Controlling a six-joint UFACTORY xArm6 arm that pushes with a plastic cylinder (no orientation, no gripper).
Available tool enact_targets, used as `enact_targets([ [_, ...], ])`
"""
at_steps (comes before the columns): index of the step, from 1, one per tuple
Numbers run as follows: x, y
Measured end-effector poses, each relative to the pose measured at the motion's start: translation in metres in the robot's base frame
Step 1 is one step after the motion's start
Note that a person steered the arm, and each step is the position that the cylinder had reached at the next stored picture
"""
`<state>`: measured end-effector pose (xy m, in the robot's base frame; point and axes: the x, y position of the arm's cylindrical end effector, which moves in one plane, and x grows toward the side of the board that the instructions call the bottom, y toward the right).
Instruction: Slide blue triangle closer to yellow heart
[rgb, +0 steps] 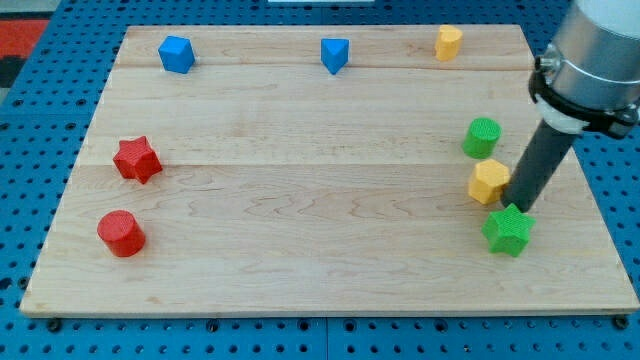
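Note:
The blue triangle (335, 54) lies near the view's top edge, at the middle. The yellow heart (449, 42) lies to its right, also near the top edge. My tip (519, 208) is far from both, at the view's lower right, between a yellow hexagon-like block (489, 181) and a green star (508, 230), touching or nearly touching the star's top.
A green round block (482, 137) lies above the yellow block at the right. A blue block (176, 54) lies at the top left. A red star (137, 159) and a red cylinder (122, 233) lie at the left. The wooden board (320, 290) rests on a blue perforated surface.

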<state>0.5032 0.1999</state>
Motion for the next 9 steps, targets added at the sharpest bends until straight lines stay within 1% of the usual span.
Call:
enact_targets([
  [1, -0.003, 0.008],
  [2, -0.02, 0.079],
  [3, -0.106, 0.078],
  [4, -0.174, 0.008],
  [5, -0.174, -0.107],
  [6, -0.158, -0.229],
  [7, -0.219, -0.252],
  [8, -0.256, -0.237],
  [9, -0.256, -0.237],
])
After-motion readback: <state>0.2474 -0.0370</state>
